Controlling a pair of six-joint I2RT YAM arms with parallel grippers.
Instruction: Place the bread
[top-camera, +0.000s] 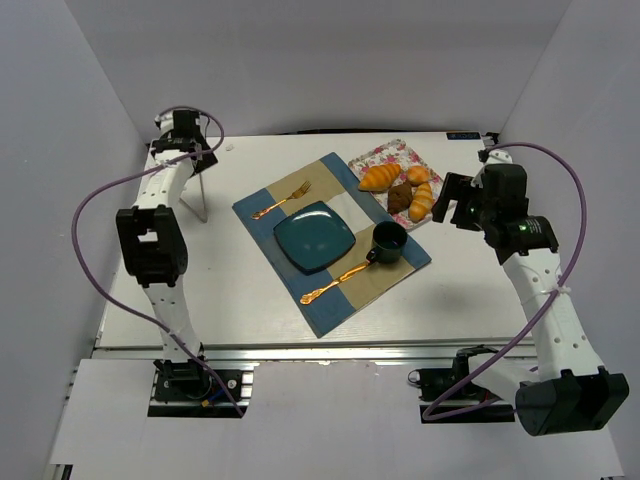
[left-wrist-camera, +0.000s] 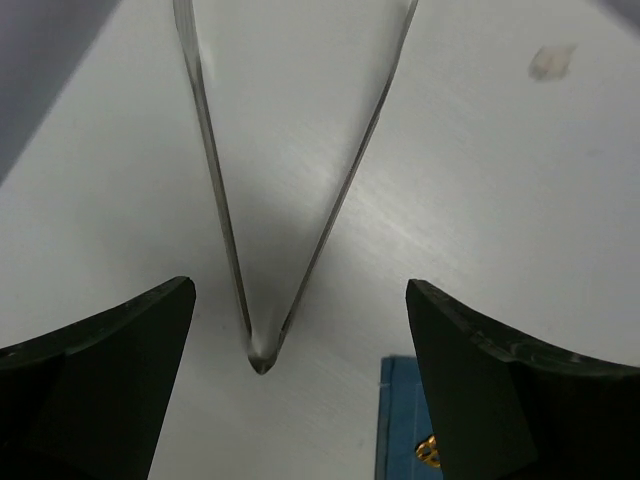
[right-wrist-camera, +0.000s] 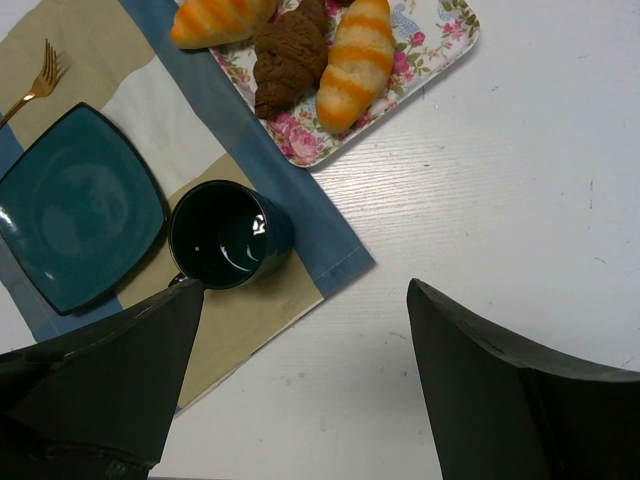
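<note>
Several bread rolls lie on a floral tray at the back right: an orange roll, a brown roll and two more orange rolls. The right wrist view shows the brown roll and an orange roll on the tray. A teal square plate sits empty on the placemat. My right gripper is open and empty above the table, right of the mug; in its wrist view the right gripper holds nothing. My left gripper is open at the back left.
Metal tongs stand on the table under the left gripper; the tongs lie below its open jaws, untouched. A dark mug, a gold fork and a gold spoon lie on the placemat.
</note>
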